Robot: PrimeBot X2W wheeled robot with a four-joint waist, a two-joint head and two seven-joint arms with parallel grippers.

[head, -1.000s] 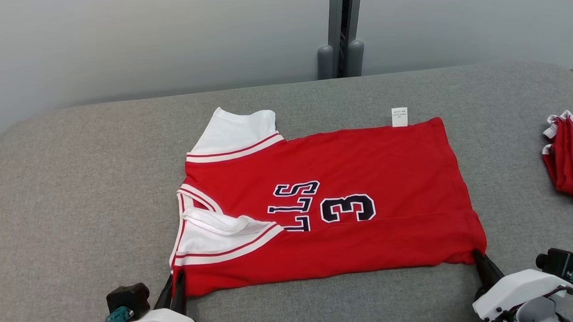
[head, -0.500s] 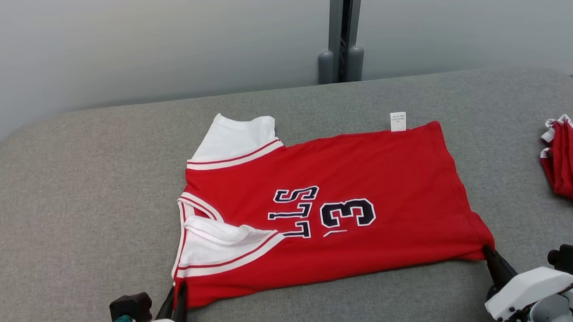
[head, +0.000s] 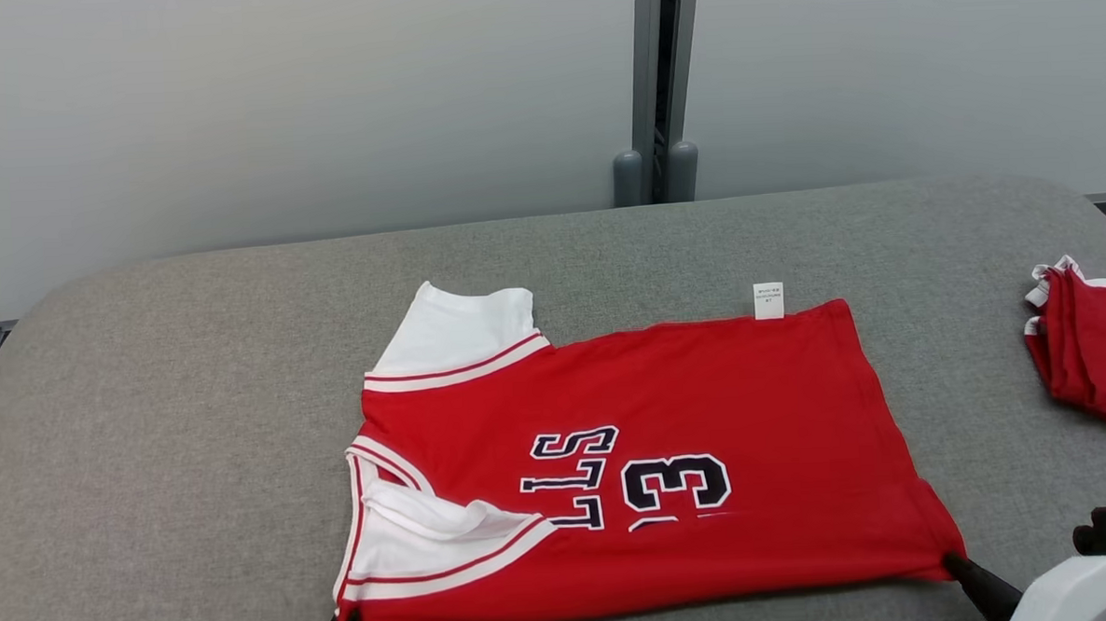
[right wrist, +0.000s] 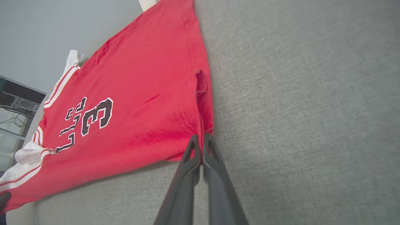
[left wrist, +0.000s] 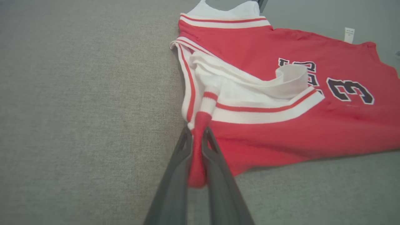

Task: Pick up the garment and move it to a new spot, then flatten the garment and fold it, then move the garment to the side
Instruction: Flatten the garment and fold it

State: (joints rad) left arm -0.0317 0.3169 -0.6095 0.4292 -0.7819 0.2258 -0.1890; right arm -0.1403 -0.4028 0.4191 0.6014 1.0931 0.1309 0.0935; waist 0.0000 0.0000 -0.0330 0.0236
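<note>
Your left gripper [left wrist: 196, 132] pinched the garment [head: 706, 397] at its near shoulder corner, your right gripper [right wrist: 201, 139] at its near hem corner; you needed to lift both evenly, edge taut.

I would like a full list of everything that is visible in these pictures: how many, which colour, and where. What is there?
red short-sleeved jersey: one, red with white sleeves and a dark number 3, lying spread on the middle of the table
small label: one, white, sticking out at the jersey's far edge
grey fabric-covered table: one, grey, under everything
folded red garments: one pile, red with white trim, at the table's right edge
wall panels: two, pale grey, behind the table
vertical post: one, dark grey, between the panels
left gripper: one, dark fingers, shut on the jersey's near corner by the sleeve
right gripper: one, dark fingers, shut on the jersey's near hem corner
</note>
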